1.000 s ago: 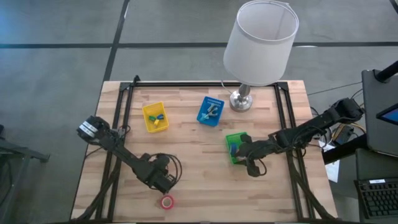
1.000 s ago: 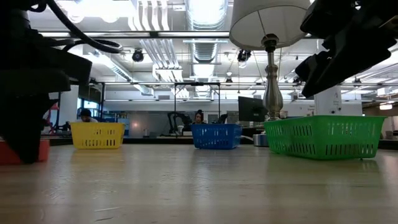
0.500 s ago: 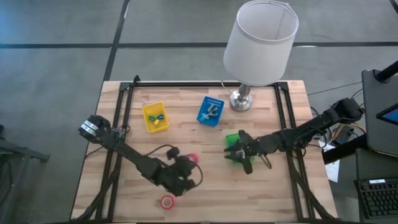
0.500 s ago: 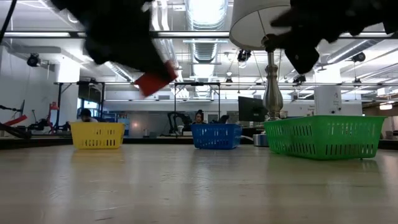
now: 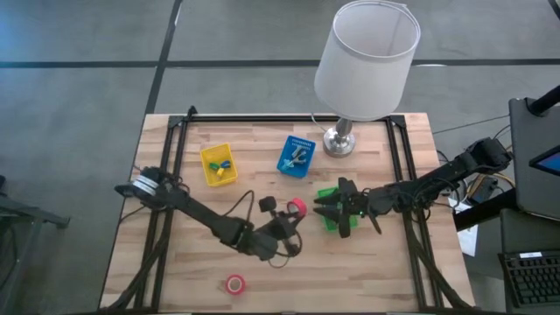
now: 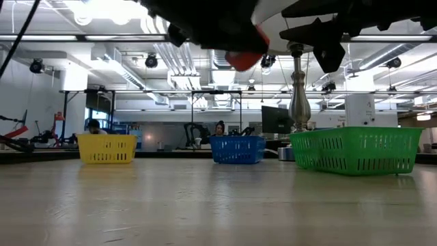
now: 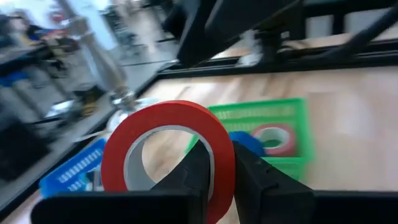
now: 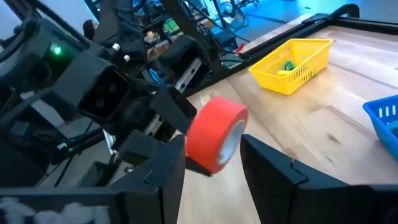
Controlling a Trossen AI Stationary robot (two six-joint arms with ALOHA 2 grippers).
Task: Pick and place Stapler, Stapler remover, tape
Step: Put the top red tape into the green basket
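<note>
- High view: my left tool (image 5: pixel 293 213) is mid-desk, pinching a red tape roll (image 5: pixel 298 207) held up off the wood, just beside the green basket (image 5: pixel 330 194).
- Left wrist view: the fingers (image 7: pixel 198 167) clamp the roll's wall, one inside the ring and one outside; the roll stands on edge.
- Same view: the green basket holds a second red tape roll (image 7: pixel 273 137) and a blue roll (image 7: pixel 244 140), the latter partly hidden.
- High view: my right tool (image 5: pixel 318 206) sits at the green basket, facing the left one; right wrist view shows its fingers (image 8: pixel 273 167) spread, with nothing between them.
- High view: a third red tape roll (image 5: pixel 235 283) lies flat near the desk's (image 5: pixel 262 166) front edge, well apart from both tools.
- Yellow basket (image 5: pixel 218 165) and blue basket (image 5: pixel 296 157) sit toward the back; the lamp (image 5: pixel 363 61) stands beside the blue one.
</note>
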